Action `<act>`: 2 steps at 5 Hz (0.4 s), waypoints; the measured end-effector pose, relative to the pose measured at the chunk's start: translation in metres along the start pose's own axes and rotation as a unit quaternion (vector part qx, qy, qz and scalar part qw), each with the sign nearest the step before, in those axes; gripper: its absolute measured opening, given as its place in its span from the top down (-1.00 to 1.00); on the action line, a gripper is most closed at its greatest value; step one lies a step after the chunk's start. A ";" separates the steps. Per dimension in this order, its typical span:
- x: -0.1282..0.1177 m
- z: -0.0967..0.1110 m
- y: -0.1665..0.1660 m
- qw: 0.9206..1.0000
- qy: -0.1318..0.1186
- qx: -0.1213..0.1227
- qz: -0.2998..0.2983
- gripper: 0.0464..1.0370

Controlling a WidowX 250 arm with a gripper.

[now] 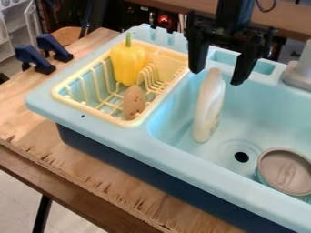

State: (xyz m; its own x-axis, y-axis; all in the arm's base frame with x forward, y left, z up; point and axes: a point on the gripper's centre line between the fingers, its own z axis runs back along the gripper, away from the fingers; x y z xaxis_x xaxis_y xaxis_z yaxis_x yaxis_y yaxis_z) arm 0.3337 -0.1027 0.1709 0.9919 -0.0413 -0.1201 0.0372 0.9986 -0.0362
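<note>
From where I'm standing, the pale bottle [208, 109] is in the basin of the light blue toy sink [106, 130], near the wall on the rack's side, its narrow top uppermost. I can't tell whether it leans on that wall. The black pincer [215, 78] hangs right over it, spread wide, a finger to either side of the cap as I see it, with nothing in its hold.

If I judge the step in hand as getting a grip on that bottle, I'd centre the fingers on it first, then lower them past the cap to the broader body before closing. Pinching just the tip would probably let it swing or slip. I'd come down straight and slowly — a nudge could topple it — and watch the finger nearer the divider so it doesn't catch the basin wall. Once gripped, lift clear of the rim before going sideways.

Farther out, the drain hole [242, 157] and a grey-topped round tin [285, 170] sit deeper in the basin. On the other side, the yellow rack [91, 109] holds a yellow pepper [127, 63] and a speckled brown potato-like thing [133, 102]. Beneath it all is the wooden worktop [30, 123].
</note>
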 end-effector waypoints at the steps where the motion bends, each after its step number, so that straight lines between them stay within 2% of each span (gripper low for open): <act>1: 0.003 -0.009 0.002 1.000 0.012 0.007 0.006 -0.93; 2: 0.006 -0.018 0.002 1.000 0.016 0.008 0.003 -0.93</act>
State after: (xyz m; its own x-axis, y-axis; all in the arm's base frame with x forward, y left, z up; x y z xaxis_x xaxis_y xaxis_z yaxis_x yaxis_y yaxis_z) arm 0.3376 -0.1019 0.1528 0.9876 -0.0369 -0.1524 0.0342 0.9992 -0.0205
